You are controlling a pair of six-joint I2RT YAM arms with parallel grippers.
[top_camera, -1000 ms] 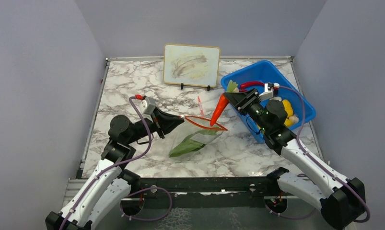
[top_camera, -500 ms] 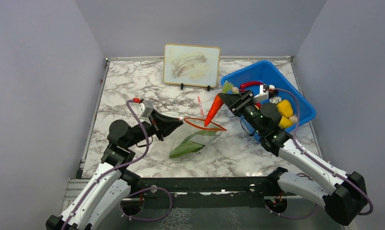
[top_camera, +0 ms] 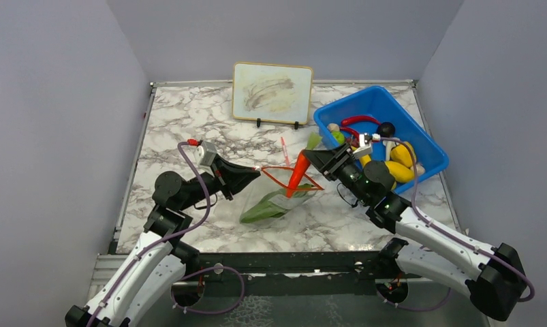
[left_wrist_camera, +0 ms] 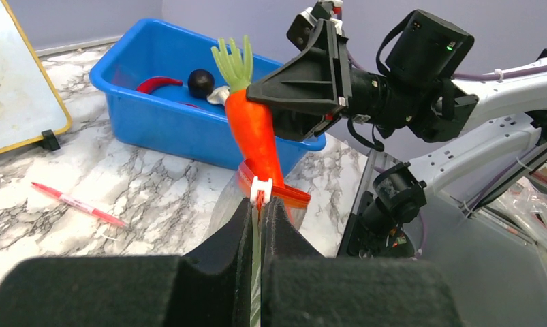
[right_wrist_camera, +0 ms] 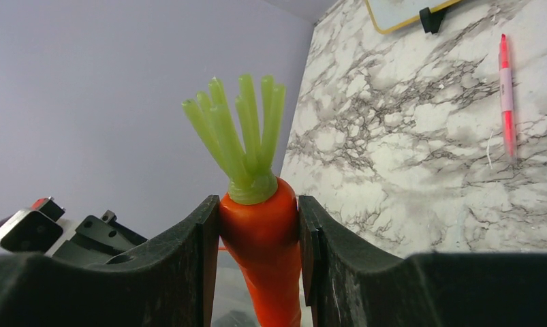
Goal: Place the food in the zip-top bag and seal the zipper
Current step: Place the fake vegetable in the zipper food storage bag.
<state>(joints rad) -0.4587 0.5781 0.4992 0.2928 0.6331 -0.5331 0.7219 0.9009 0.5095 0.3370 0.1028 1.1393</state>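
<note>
Loading step: the carrot (top_camera: 298, 174) is going into the zip-top bag (top_camera: 284, 197); judged mid-insertion, with sealing not yet begun.
Right arm: the right gripper (top_camera: 313, 159) has its jaws part-way open, clamped on the carrot's thick shoulder just under the green leaves.
Carrot axis: steep, with the pointed tip down at the bag's mouth and seemingly just inside it. The leaves point up and lean away from the bag toward the blue bin (top_camera: 401, 116).
Left arm: the left gripper (left_wrist_camera: 259, 218) has its jaws pressed tight, pinching the bag's mouth edge at the end of the zipper (left_wrist_camera: 291, 196), by the white slider (left_wrist_camera: 258, 185).
Bag: mouth held up as an open red-orange loop; a green leafy pod (top_camera: 267, 208) lies deep inside.
Key relation: the mouth sits below the right jaws, in line with the carrot's long axis. The right arm is the nearer; the left only anchors the rim.
Next move, judged: push down along that axis, then release.
Risk: the floppy rim may fold under the tip.
Other food: in the bin, beyond the bag from the left gripper.
</note>
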